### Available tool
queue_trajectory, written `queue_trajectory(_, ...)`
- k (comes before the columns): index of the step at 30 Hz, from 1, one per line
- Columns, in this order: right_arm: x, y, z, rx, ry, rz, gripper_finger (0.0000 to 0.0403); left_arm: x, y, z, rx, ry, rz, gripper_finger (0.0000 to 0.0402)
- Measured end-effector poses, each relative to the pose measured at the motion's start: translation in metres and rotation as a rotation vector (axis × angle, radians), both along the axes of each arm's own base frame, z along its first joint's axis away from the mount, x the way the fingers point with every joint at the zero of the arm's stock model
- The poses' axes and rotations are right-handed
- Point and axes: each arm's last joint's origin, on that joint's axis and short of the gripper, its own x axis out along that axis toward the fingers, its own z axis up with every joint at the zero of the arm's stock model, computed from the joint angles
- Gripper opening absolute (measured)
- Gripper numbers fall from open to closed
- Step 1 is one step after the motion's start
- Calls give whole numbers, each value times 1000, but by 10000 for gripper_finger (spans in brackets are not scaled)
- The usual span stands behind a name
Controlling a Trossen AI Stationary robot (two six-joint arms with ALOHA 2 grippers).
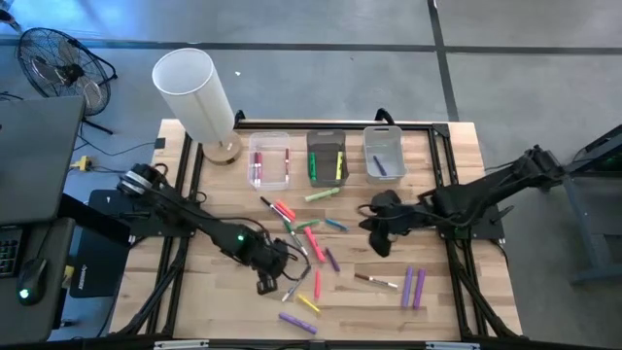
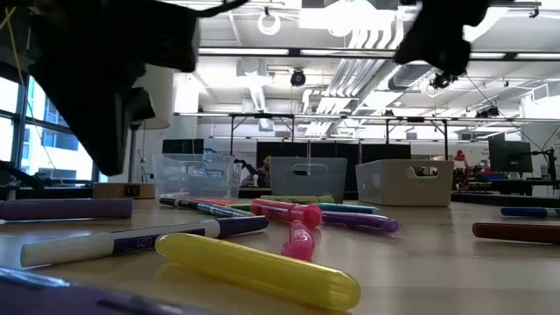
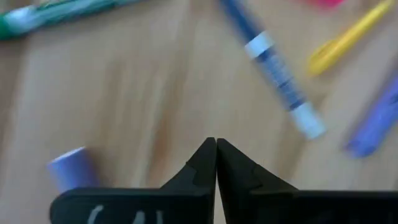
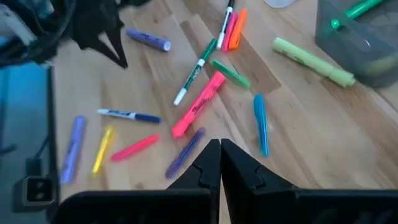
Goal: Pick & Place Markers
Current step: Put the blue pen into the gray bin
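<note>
Left pincer (image 3: 216, 144) (closed, empty) near blue marker (image 3: 278, 79).

The left arm reaches in from the left edge, stretched low and diagonally toward the front middle, its wrist bent down so the left tool (image 1: 269, 283) points at the surface. Its two dark fingers (image 3: 202, 163) are pressed together tip to tip, holding nothing (the wrist view shows no gap). The right arm comes in from the right, elbow raised, with the right tool (image 1: 377, 238) hanging above the middle, fingers (image 4: 208, 163) likewise closed and empty.
</note>
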Motion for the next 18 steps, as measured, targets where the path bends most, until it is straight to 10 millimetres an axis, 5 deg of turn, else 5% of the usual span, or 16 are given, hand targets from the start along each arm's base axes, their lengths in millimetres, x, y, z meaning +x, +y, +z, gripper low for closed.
queue_trajectory(9,96,-12,-2,-48,334,12,0,-50,48,-2,38,-55,-25,1)
queue_trajectory(18,152,-34,-52,5,710,-15,39,-93,89,18,57,-224,37,0)
